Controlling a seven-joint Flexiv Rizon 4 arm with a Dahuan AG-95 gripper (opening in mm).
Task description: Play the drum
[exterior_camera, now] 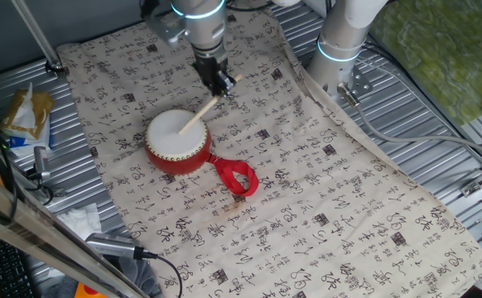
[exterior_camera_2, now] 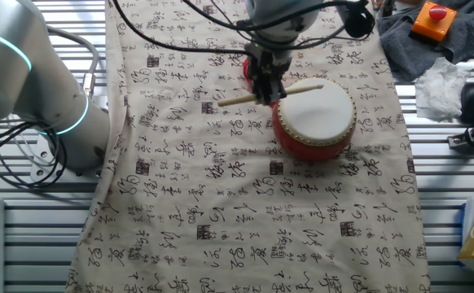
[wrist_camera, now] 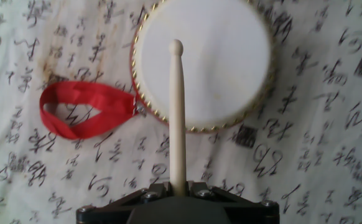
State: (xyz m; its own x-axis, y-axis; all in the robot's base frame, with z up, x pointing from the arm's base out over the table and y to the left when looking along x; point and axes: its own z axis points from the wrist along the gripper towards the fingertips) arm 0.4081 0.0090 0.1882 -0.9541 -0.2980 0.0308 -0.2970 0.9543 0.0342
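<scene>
The drum (exterior_camera: 178,141) is small and round, with a red body, a white skin head and gold studs, and it sits on the printed cloth. Its red ribbon loop (exterior_camera: 238,178) lies beside it. It also shows in the other fixed view (exterior_camera_2: 316,115) and the hand view (wrist_camera: 207,59). My gripper (exterior_camera: 220,83) is shut on a thin pale wooden stick (exterior_camera: 198,115). In the hand view the stick (wrist_camera: 178,112) runs up from the gripper (wrist_camera: 178,190) and its rounded tip lies over the left part of the drum head.
A cloth with black characters (exterior_camera: 324,207) covers the table. A second arm's white base (exterior_camera: 344,33) stands at the back. A tissue packet (exterior_camera: 24,112) lies at the left, and a crumpled tissue (exterior_camera_2: 436,85) and orange device (exterior_camera_2: 431,18) sit beyond the cloth.
</scene>
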